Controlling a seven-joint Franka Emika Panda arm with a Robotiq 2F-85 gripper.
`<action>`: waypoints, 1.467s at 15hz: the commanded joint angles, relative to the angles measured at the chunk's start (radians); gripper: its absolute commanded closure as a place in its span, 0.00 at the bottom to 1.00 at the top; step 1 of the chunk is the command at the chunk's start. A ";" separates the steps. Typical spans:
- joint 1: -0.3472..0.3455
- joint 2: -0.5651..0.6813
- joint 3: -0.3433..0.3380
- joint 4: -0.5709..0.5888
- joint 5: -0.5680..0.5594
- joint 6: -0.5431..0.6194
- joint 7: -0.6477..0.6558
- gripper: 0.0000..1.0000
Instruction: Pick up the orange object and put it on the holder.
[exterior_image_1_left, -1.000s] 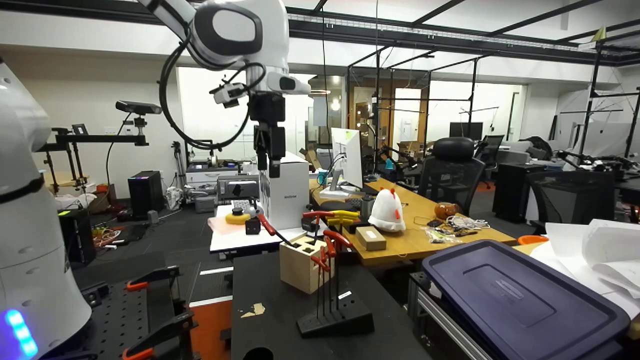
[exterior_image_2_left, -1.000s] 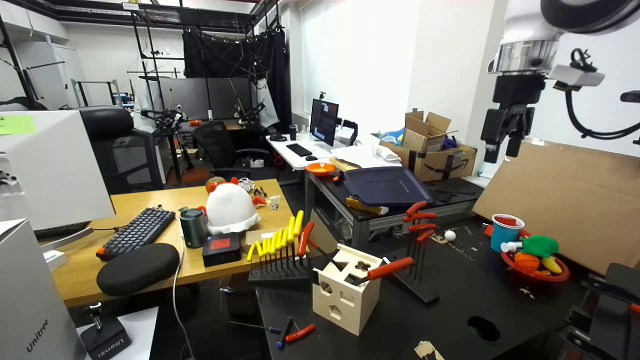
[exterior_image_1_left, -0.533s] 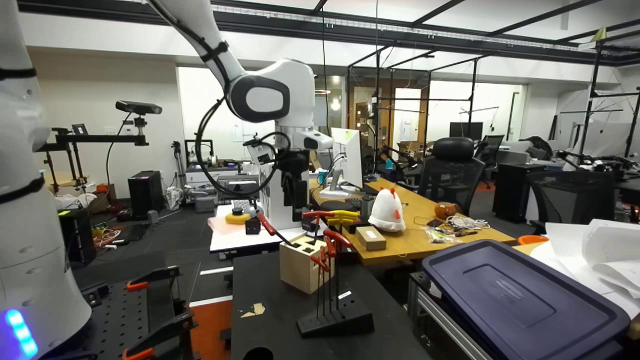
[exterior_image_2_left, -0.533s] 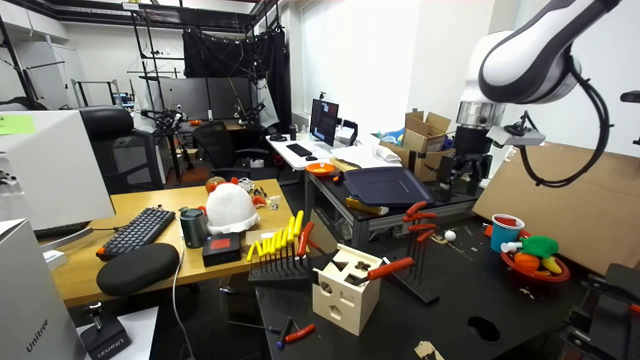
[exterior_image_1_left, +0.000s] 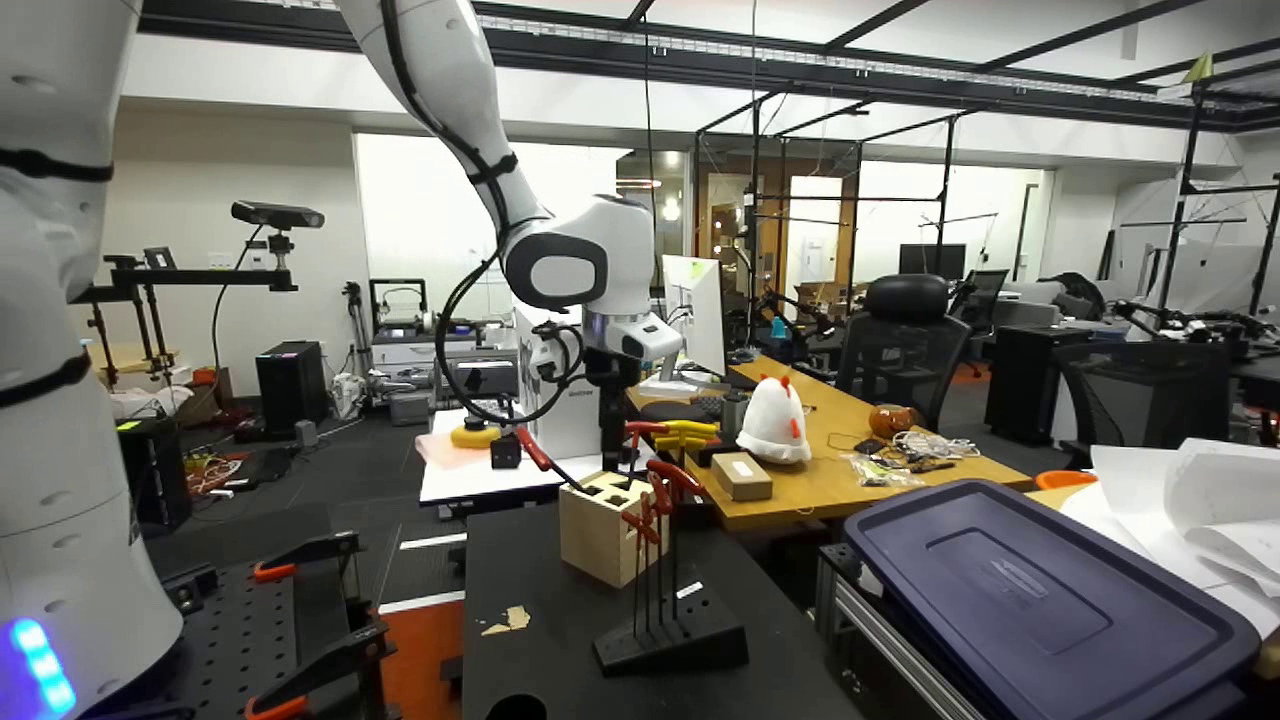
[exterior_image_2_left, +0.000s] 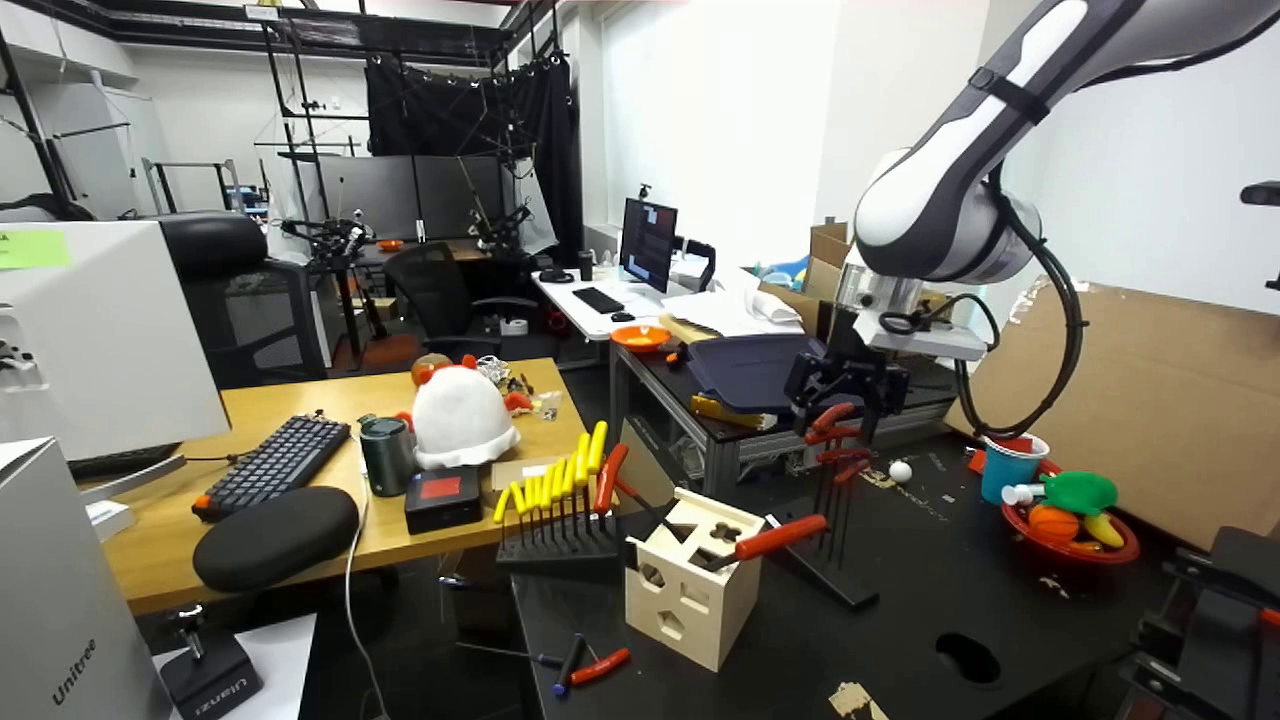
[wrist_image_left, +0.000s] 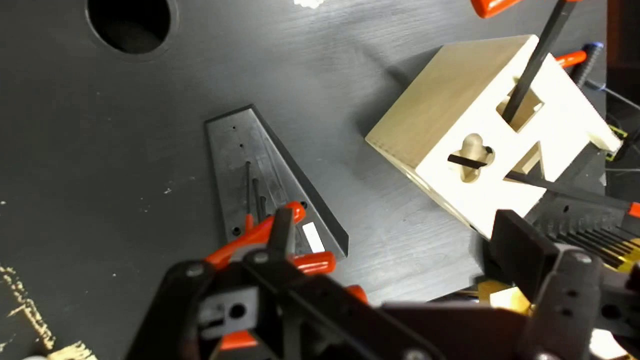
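The orange thing is likely one of the orange-handled hex keys (exterior_image_1_left: 676, 476); I can't tell which. Some stand in the black key stand (exterior_image_1_left: 680, 652), likely the holder; some lean in the wooden shape-sorter box (wrist_image_left: 435, 100). The tool (wrist_image_left: 394, 225) hangs over the desk (wrist_image_left: 125, 175), jaws wide apart, holding nothing. This looks like the reach step; next, line up with one key and go down.

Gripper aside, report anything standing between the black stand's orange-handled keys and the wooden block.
Nothing visible stands between the orange-handled keys and the wooden block. Two slanting key shafts, though, stick out of the block's top.
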 joint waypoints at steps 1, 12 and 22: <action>0.011 0.029 0.021 0.028 0.071 0.008 0.113 0.00; 0.062 -0.016 0.123 -0.033 0.376 0.034 0.222 0.00; 0.153 -0.026 0.114 -0.111 0.428 0.053 0.474 0.00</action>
